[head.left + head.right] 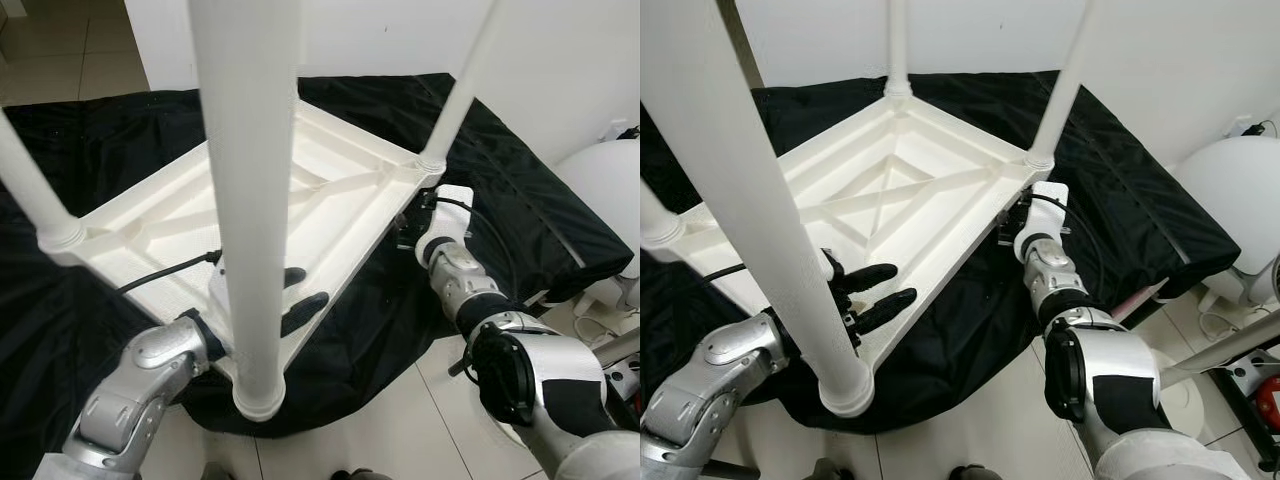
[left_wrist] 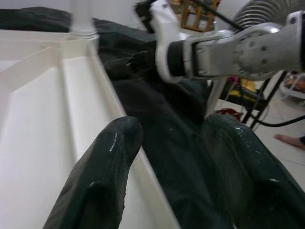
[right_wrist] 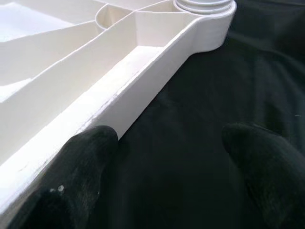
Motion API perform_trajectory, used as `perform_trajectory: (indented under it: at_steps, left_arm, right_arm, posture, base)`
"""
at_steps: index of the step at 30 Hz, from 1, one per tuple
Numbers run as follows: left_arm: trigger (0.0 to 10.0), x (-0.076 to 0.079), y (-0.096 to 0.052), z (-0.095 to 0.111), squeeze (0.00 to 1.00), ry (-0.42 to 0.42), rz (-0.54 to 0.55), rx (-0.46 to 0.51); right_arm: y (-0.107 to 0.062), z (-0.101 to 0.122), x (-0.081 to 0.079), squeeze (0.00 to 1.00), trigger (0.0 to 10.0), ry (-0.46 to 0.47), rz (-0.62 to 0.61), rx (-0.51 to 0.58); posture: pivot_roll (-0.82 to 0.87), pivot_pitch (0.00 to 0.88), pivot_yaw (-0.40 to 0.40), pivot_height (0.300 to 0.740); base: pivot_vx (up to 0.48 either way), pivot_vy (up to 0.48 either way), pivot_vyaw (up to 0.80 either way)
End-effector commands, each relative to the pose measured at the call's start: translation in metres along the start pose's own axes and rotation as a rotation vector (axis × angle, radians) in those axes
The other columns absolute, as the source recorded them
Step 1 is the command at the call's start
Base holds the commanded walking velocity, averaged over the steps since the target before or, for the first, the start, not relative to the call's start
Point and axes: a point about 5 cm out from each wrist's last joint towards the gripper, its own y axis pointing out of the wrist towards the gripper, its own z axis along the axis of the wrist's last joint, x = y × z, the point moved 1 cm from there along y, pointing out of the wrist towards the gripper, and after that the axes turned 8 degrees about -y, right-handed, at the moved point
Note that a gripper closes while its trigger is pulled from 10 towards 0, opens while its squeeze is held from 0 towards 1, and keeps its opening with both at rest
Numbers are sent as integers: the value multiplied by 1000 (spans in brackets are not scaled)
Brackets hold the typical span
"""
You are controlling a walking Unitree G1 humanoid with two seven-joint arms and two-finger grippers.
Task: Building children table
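The white children's table (image 1: pixel 910 200) lies upside down on a black cloth (image 1: pixel 1120 190) spread over a raised table, its ribbed underside facing up like a shallow tray with nothing loose lying in it. Four white legs (image 1: pixel 740 190) stand up from its corners. No label or writing can be read on it.

The left tool (image 1: pixel 872 295) is at about 7 o'clock of the tabletop, fingers spread — one over the inner side of the rim, the other above the cloth outside it.

The right tool (image 3: pixel 167 157) sits at about 3 o'clock, just beside the corner leg socket (image 3: pixel 205 7), fingers spread apart over the cloth next to the rim — pinching nothing.
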Motion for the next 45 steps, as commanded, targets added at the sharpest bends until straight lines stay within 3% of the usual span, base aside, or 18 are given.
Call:
perform_trajectory:
  at_steps: [1,6,11,14,16,21,23,24,26,32,35,36,38,40,45]
  left_arm:
    - [10000,19,4,-1,0,-11,-208,-21]
    - [10000,23,8,3,0,1,-218,-20]
    - [10000,25,12,6,0,11,-218,-14]
    - [10000,21,13,5,0,24,-194,-22]
    - [10000,11,12,2,0,53,-137,-44]
    - [10000,2,11,0,0,70,-93,-65]
    - [10000,-5,12,-4,0,78,-49,-91]
    - [10000,-5,12,-4,0,78,-49,-91]
    - [10000,0,12,-1,0,71,-75,-85]
    - [10000,7,18,3,0,64,-85,-64]
    - [10000,7,21,3,0,66,-73,-60]
    - [10000,18,38,7,0,64,-73,-18]
    - [10000,18,38,7,0,64,-73,-18]
    - [10000,24,48,11,0,60,-71,13]
    - [10000,13,45,7,0,103,-62,-11]
  right_arm:
    - [-1,-5,-30,0,10000,-55,147,-23]
    - [-2,-8,-36,0,10000,-141,183,-30]
    - [-3,-12,-30,0,10000,-167,160,-9]
    - [-5,-13,-17,0,10000,-143,100,27]
    - [-10,-16,1,0,10000,-114,23,82]
    - [-15,-20,14,0,10000,-96,-19,121]
    - [-26,-28,31,0,10000,-19,-88,192]
    - [-26,-28,31,0,10000,-19,-88,192]
    - [-44,-37,44,0,10000,55,-162,292]
    - [-71,-48,44,0,10000,115,-263,376]
    - [-74,-49,43,0,10000,125,-274,386]
    - [-83,-52,31,0,10000,148,-282,400]
    - [-83,-52,31,0,10000,148,-282,400]
    - [-87,-54,24,0,10000,159,-278,403]
    - [-91,-54,20,0,10000,165,-258,404]
  posture:
    - [88,98,-39,740]
    - [86,94,-40,740]
    - [75,89,-40,740]
    - [71,86,-41,740]
    - [58,87,-38,740]
    - [52,84,-35,740]
    - [40,82,-27,740]
    - [40,82,-27,740]
    - [17,81,-10,740]
    - [-3,80,9,740]
    - [-3,80,9,740]
    - [-23,69,26,740]
    - [-23,69,26,740]
    - [-26,62,26,740]
    - [-20,53,17,740]
  base:
    - [0,0,0]
    - [0,0,0]
    - [0,0,0]
    - [0,0,0]
    - [0,0,0]
    - [0,0,0]
    - [0,0,0]
    - [0,0,0]
    - [0,0,0]
    - [0,0,0]
    - [0,0,0]
    - [0,0,0]
    - [0,0,0]
    - [0,0,0]
    - [0,0,0]
